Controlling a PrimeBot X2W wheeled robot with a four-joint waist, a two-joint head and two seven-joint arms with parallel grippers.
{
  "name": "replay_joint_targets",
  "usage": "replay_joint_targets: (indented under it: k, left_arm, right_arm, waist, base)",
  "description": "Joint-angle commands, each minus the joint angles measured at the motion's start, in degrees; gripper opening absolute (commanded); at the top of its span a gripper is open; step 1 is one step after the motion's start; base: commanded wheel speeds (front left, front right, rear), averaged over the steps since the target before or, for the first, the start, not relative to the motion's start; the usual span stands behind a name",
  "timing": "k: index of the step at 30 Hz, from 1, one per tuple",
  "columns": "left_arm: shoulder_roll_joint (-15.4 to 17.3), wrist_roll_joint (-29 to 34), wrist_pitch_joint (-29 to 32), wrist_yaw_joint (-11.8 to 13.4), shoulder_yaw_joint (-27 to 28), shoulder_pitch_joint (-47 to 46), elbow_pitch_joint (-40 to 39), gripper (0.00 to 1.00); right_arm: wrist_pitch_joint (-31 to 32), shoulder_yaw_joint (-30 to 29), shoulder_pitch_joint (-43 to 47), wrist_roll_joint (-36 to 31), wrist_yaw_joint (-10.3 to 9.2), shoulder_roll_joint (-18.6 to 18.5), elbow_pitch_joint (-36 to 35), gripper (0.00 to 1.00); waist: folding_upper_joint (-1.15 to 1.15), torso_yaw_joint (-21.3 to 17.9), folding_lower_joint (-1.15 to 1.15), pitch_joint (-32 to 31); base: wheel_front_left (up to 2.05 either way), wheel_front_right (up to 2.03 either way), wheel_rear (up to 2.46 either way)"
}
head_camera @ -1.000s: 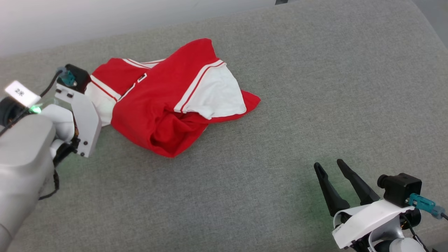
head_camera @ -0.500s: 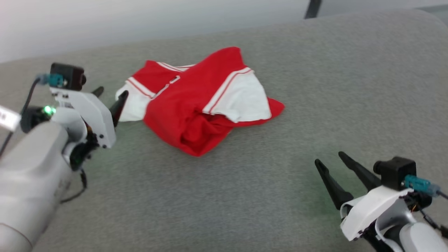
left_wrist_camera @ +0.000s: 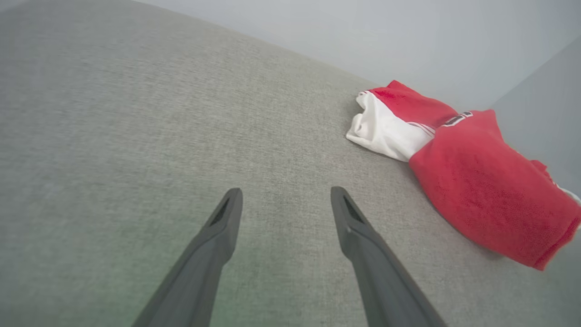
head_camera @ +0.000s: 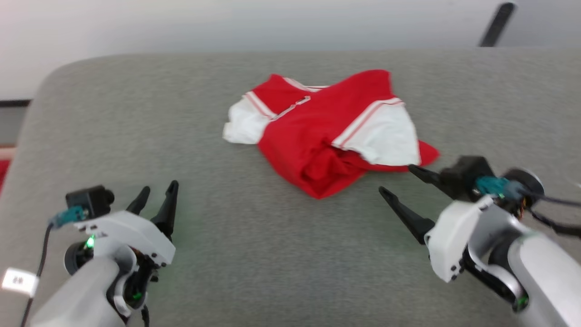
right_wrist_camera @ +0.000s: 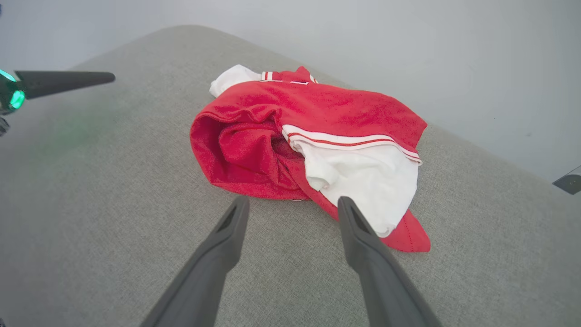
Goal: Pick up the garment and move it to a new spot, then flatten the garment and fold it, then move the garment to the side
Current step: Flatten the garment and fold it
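Garment point(head_camera: 317, 141) is noted crumpled on the grey fabric surface point(head_camera: 254, 254), gripped by nothing; right claw point(head_camera: 396, 178) is spread just beside its near edge, left claw point(head_camera: 160, 186) spread well apart from it; the left arm's white tag point(head_camera: 18, 281) is illegible.

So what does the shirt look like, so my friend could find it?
Look at the big grey cushioned surface before the robot. Toward its far side lies a crumpled T-shirt, just beyond the right gripper and farther from the left gripper. It is bright red with white short sleeves and striped trim, while the surface is plain grey and the grippers have dark fingers.
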Motion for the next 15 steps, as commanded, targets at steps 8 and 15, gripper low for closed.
replay_joint_targets:
  k: [8,15]
  left_arm:
    - [-6.5,12.1,-0.2,5.9,16.7,15.7,-16.1,1.0]
    - [-12.4,16.6,-0.2,3.6,21.0,20.8,-18.6,1.0]
  right_arm:
    - [6.8,13.8,-14.8,3.3,-0.08,-4.6,3.4,1.0]
    - [13.8,27.0,-26.7,6.5,-0.08,-6.7,7.9,1.0]
  waist:
    - [0.0,11.2,0.0,0.3]
    - [0.0,15.4,0.0,2.0]
  base:
    - [0.0,0.0,0.0]
    - [0.0,0.0,0.0]
